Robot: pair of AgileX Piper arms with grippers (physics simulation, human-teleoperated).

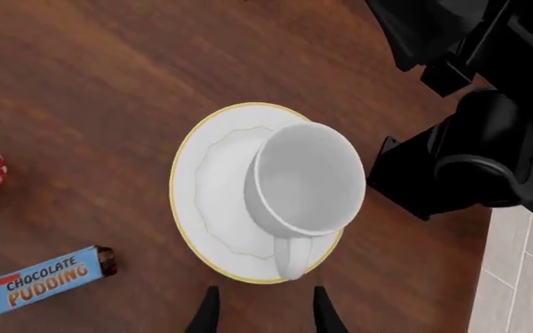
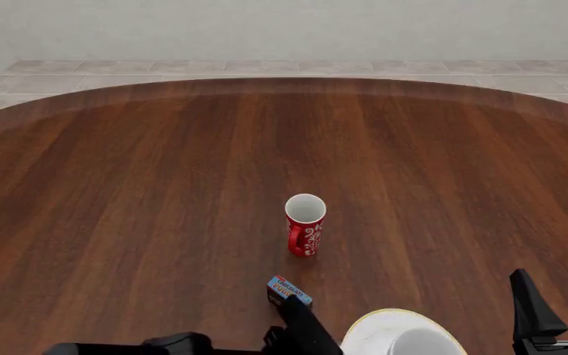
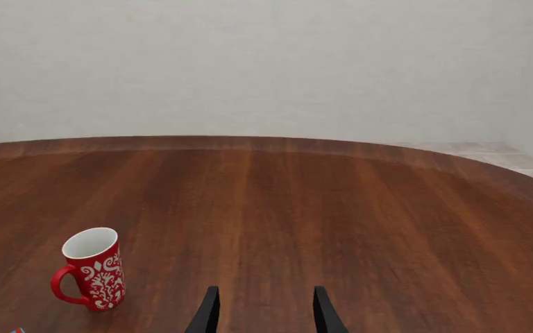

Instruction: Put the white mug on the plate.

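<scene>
The white mug (image 1: 305, 179) is seen standing on the plate (image 1: 213, 186) whole only in the left wrist view, where the left tool (image 1: 261, 310) is held apart above it, the right tool (image 3: 261, 310) is apart too, and the brown wood table (image 2: 146, 185) is edged by pale floor tiles.

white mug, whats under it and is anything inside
The white mug stands upright on the plate, toward one edge. Its inside looks empty. The plate's patch beneath the mug is hidden.
</scene>
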